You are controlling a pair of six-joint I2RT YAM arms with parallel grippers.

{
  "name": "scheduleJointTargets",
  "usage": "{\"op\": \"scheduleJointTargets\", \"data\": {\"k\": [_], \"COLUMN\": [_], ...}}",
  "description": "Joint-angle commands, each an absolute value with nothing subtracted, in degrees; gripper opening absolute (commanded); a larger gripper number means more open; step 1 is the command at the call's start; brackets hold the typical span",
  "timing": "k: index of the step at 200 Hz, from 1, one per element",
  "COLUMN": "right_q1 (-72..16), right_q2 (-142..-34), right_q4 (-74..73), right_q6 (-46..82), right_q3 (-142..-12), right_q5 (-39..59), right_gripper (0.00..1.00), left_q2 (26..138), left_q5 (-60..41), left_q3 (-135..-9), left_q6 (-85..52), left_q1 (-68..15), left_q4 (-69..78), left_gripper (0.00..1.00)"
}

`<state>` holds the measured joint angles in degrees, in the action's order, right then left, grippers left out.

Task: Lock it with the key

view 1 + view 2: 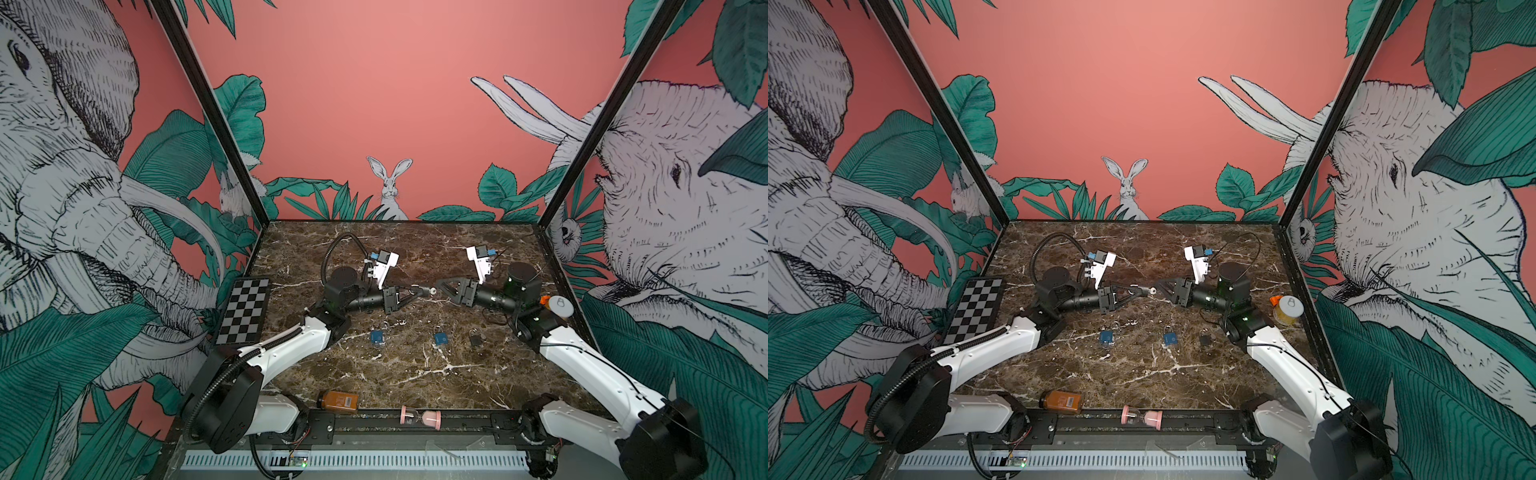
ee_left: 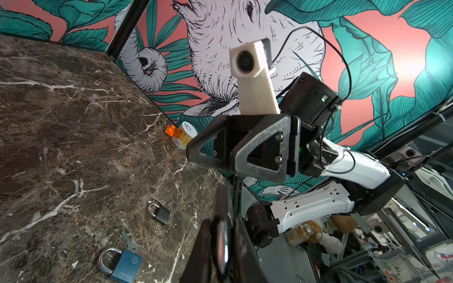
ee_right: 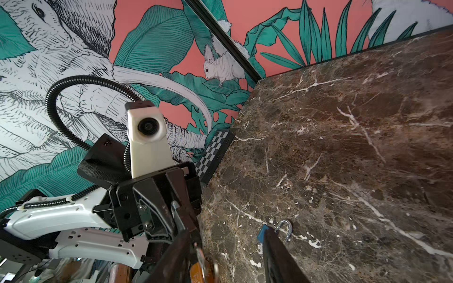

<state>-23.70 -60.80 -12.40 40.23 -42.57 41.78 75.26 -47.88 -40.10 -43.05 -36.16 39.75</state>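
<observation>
In both top views my left gripper (image 1: 409, 293) (image 1: 1128, 292) hangs in the air over the middle of the marble table (image 1: 415, 374), shut on a dark padlock (image 2: 222, 247). The padlock is a blurred shiny edge between the fingers in the left wrist view. A small silver key (image 1: 432, 291) (image 3: 203, 259) with a ring sticks out at the lock's free end. My right gripper (image 1: 443, 286) (image 3: 225, 235) faces it from the right with its jaws apart. The key lies beside one finger (image 3: 176, 254) and is not pinched.
Two blue padlocks (image 1: 377, 336) (image 1: 440, 338) and a black padlock (image 1: 476, 338) lie on the table below the grippers, with keys beside them. An amber bottle (image 1: 337, 401) and a pink hourglass (image 1: 420, 417) lie at the front edge. A checkerboard (image 1: 245, 309) is at the left, a yellow can (image 1: 559, 307) at the right wall.
</observation>
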Motion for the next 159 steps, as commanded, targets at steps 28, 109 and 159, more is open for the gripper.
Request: {"op": "scheduleJointTargets", "data": {"k": [28, 109, 159], "right_q1": [-22.56, -22.50, -22.54], "right_q2": [-52.97, -52.20, -53.19], "right_q4": [-6.65, -14.65, -19.40], "right_q6": [31.75, 32.81, 35.16], "right_q3": [-44.03, -41.91, -41.13], "right_q5": [34.04, 47.97, 53.88], "right_gripper": [0.45, 0.25, 0.25], "left_q2": [71.66, 71.85, 73.02], "left_q5": [-50.43, -53.23, -54.53], "left_q3": [-39.81, -40.12, -39.91], "left_q6": [-38.50, -39.84, -44.46], "left_q1": [-36.07, -36.08, -36.04], "left_q4": [40.45, 44.84, 51.64], "left_gripper": [0.00, 0.00, 0.00]}}
